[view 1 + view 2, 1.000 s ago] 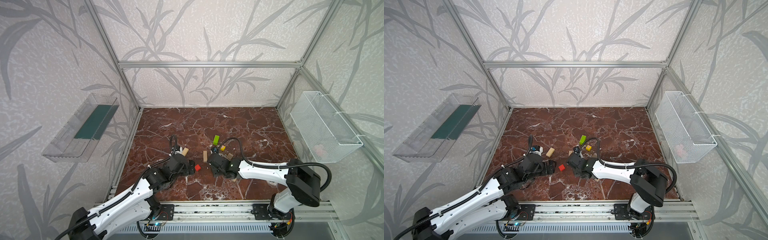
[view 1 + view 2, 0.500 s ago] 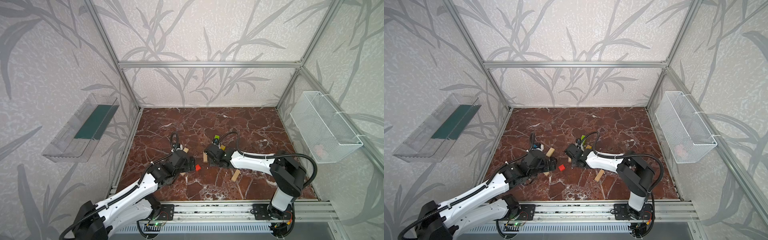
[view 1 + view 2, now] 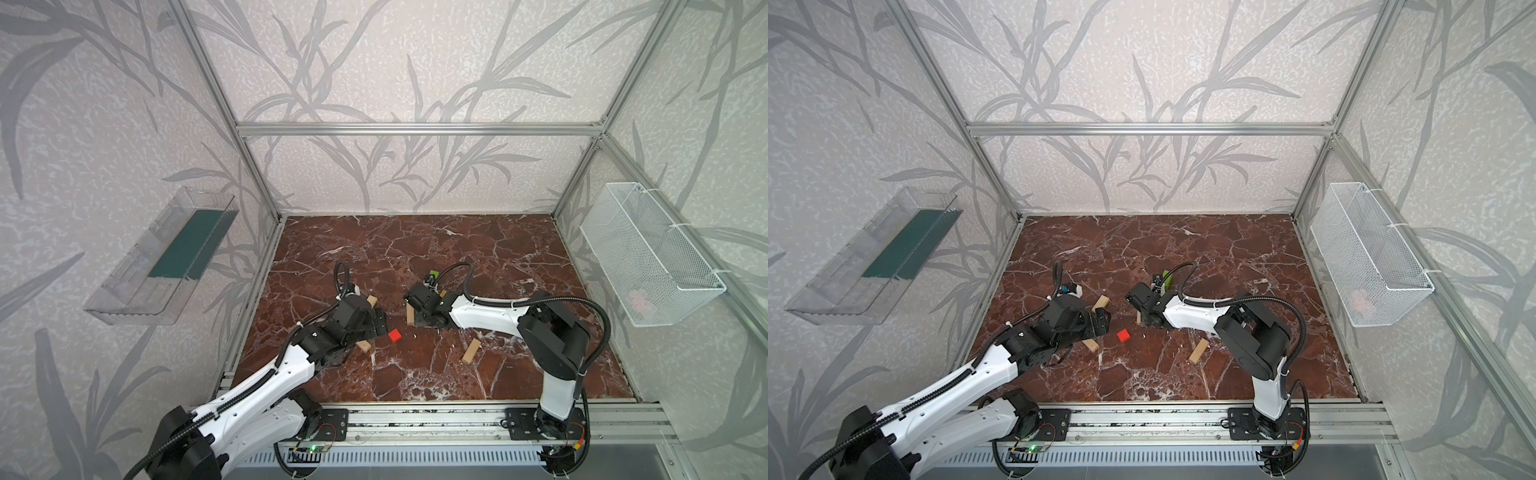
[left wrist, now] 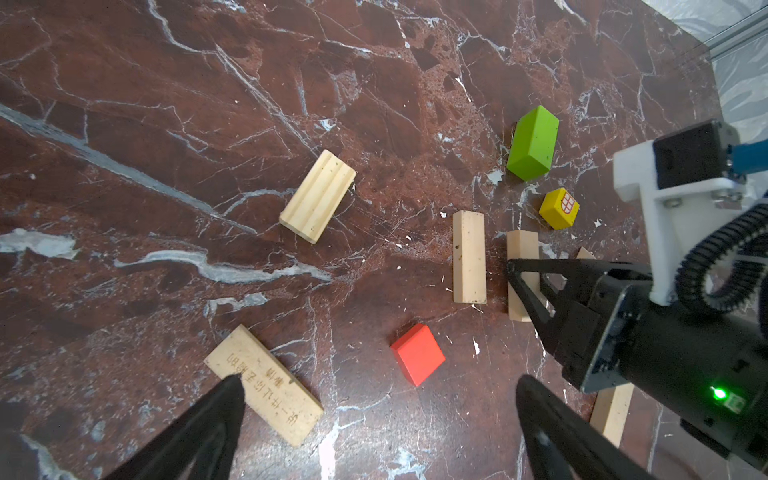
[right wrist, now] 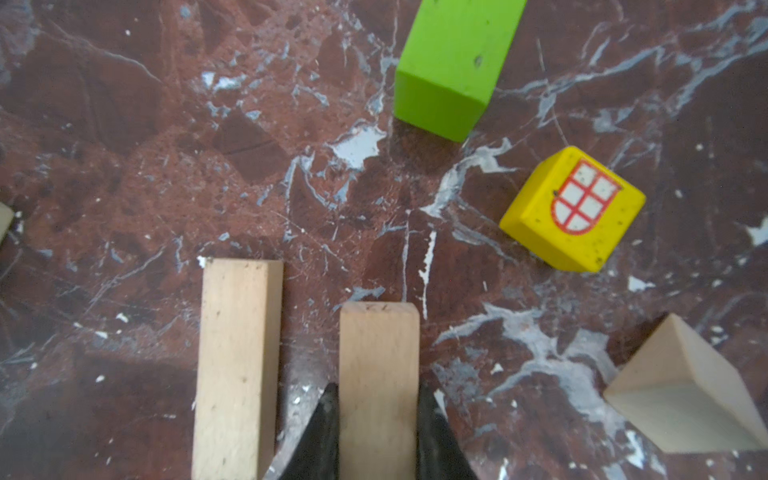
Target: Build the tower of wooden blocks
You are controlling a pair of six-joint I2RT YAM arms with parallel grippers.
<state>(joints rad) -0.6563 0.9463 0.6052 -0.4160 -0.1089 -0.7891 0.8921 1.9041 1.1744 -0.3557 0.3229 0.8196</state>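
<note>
Right hand (image 5: pixel 376 395) pinched onto a plain plank (image 5: pixel 378 345) just beside a second plank (image 5: pixel 237 365) mid worktop (image 3: pixel 415 257), left hand (image 4: pixel 378 382) gaping empty near the red cube (image 4: pixel 417 353); looks like base-laying, so next needs a clean release without nudging either plank.

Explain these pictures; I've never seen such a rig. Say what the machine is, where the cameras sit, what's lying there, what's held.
Two white robot arms work over a marble floor. Two pictures look down from overhead; two come from cameras on the arms' wrists. Toy blocks lie scattered, none stacked: a green bar, a yellow cube, a red cube, pale planks. The left hand is open and empty near the red cube. The right hand is closed on a plank, beside a second plank.
</note>
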